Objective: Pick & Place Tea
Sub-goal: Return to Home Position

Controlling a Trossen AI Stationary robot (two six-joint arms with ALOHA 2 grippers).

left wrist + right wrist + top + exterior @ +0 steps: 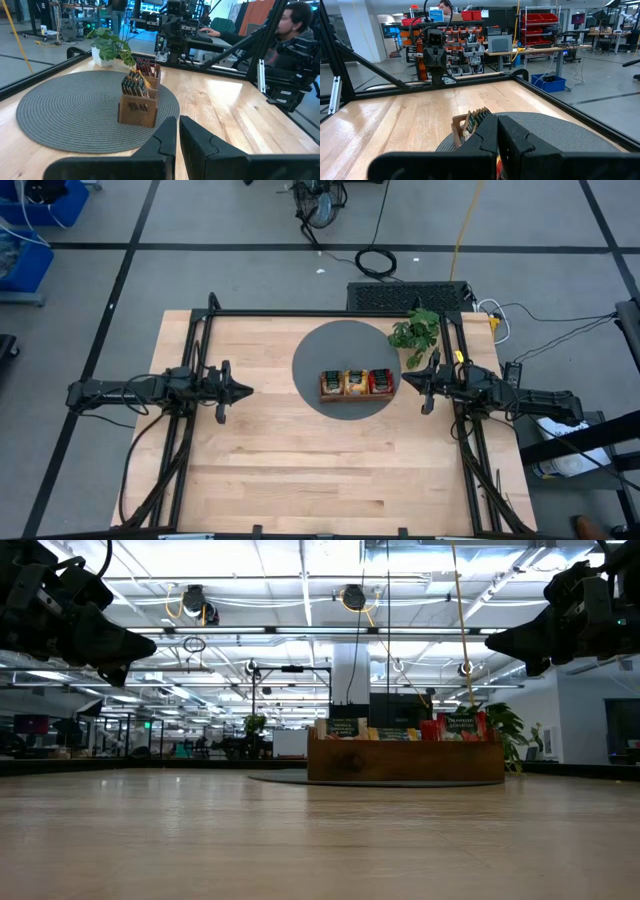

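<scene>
Here the closed right fingers point(482, 137) half hide the tea point(476, 119); left fingers point(167, 139) closed too.

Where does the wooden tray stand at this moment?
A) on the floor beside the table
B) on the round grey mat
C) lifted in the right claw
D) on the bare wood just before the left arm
B: the high view shows the wooden tray resting on the round grey mat.

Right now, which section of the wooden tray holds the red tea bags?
The tray's end section nearest the right pincer: its bags are red, the middle's yellow-orange, the other end's brownish.
</scene>
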